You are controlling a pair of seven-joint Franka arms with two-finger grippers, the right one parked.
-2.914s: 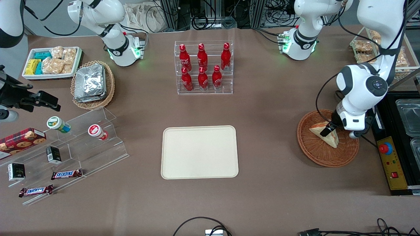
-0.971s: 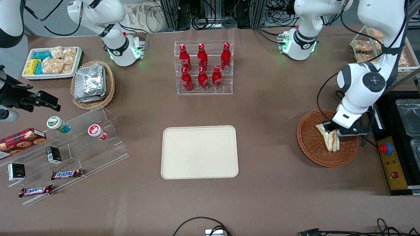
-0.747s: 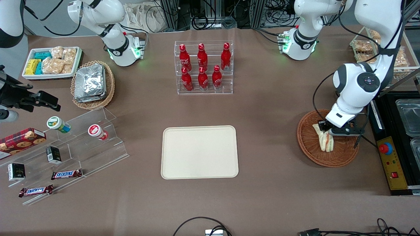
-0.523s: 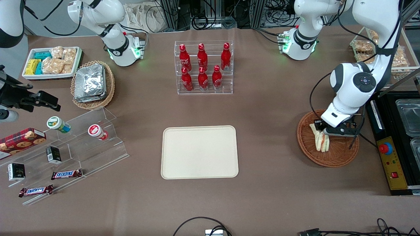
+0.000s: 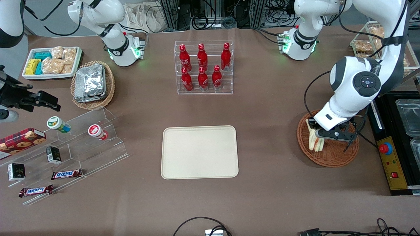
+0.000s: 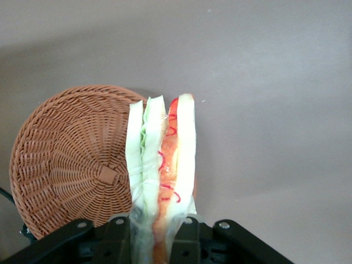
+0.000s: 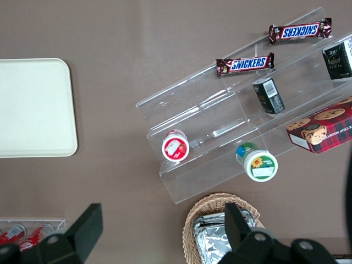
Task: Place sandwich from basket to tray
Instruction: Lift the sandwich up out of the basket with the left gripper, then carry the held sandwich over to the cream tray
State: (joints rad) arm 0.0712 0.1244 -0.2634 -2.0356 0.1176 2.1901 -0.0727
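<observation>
The sandwich [image 5: 314, 140] [image 6: 163, 165], white bread with green and orange-red filling in clear wrap, hangs edge-up in my left gripper [image 5: 317, 133] [image 6: 152, 236], which is shut on it. It is lifted above the rim of the round reddish-brown wicker basket [image 5: 331, 154] [image 6: 66, 159] at the working arm's end of the table, on the side facing the tray. The basket holds nothing else. The cream rectangular tray [image 5: 199, 152] [image 7: 33, 107] lies bare at the table's middle, well apart from the gripper.
A clear rack of red bottles [image 5: 203, 67] stands farther from the front camera than the tray. A black control box with a red button [image 5: 386, 149] sits beside the basket. Acrylic shelves with snacks [image 5: 65, 147] lie toward the parked arm's end.
The gripper closed on the sandwich, turned it from lying flat to edge-up, lifted it, and carried it toward the basket's tray-side rim.
</observation>
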